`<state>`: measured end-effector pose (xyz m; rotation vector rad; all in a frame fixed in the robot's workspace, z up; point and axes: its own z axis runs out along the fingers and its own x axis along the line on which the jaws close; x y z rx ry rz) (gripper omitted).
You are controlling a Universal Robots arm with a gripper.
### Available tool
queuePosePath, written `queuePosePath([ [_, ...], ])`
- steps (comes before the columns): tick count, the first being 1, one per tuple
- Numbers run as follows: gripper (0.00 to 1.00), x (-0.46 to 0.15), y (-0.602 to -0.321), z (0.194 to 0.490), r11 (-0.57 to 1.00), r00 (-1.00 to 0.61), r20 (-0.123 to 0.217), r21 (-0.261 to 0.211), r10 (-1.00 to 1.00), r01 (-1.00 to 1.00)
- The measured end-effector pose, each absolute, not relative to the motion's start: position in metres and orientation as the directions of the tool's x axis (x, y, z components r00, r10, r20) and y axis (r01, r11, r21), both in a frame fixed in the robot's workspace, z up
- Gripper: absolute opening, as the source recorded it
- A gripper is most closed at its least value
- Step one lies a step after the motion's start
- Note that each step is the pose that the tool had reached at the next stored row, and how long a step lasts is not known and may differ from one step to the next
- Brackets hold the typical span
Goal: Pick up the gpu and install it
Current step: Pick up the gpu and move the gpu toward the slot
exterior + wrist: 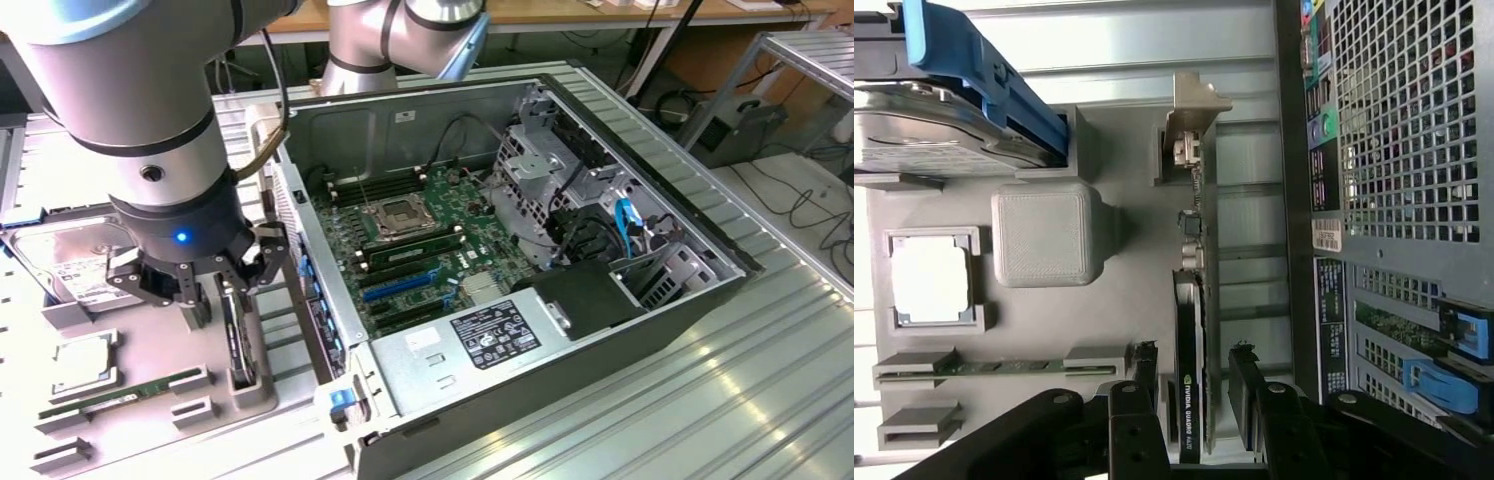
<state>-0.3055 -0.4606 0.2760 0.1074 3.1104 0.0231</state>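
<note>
The fingers stand part open astride the upright gpu in its gray tray, touching neither face.

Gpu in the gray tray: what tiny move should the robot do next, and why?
Probably close the end effector on the gpu. Its open fingers stand on either side of the card, which sits on edge in the gray tray, with gaps showing on both sides.

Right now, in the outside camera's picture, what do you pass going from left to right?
hard drive → end effector → CPU socket → blue cable
</note>
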Motion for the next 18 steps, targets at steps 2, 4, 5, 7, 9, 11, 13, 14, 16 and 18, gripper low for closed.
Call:
queuePosePath([
  [2, 0.42, -0.305, -0.460, 0.274, 0.998, -0.997, -0.029, 0.016, 0.069, 0.069],
  [4, 0.42, -0.306, -0.459, 0.272, 0.998, -0.997, -0.029, 0.015, 0.069, 0.069],
  [5, 0.42, -0.305, -0.458, 0.271, 0.998, -0.997, -0.029, 0.015, 0.069, 0.069],
  [7, 0.42, -0.305, -0.456, 0.269, 0.998, -0.997, -0.029, 0.015, 0.069, 0.069],
  [9, 0.42, -0.305, -0.456, 0.267, 0.998, -0.997, -0.029, 0.015, 0.069, 0.069],
  [11, 0.42, -0.305, -0.455, 0.265, 0.998, -0.997, -0.029, 0.015, 0.069, 0.069],
  [13, 0.42, -0.305, -0.455, 0.262, 0.998, -0.997, -0.029, 0.015, 0.069, 0.069],
  [14, 0.42, -0.306, -0.455, 0.261, 0.998, -0.997, -0.029, 0.015, 0.069, 0.069],
  [16, 0.42, -0.305, -0.454, 0.259, 0.998, -0.997, -0.029, 0.015, 0.069, 0.069],
  [18, 0.42, -0.305, -0.452, 0.257, 0.998, -0.997, -0.029, 0.015, 0.069, 0.069],
])
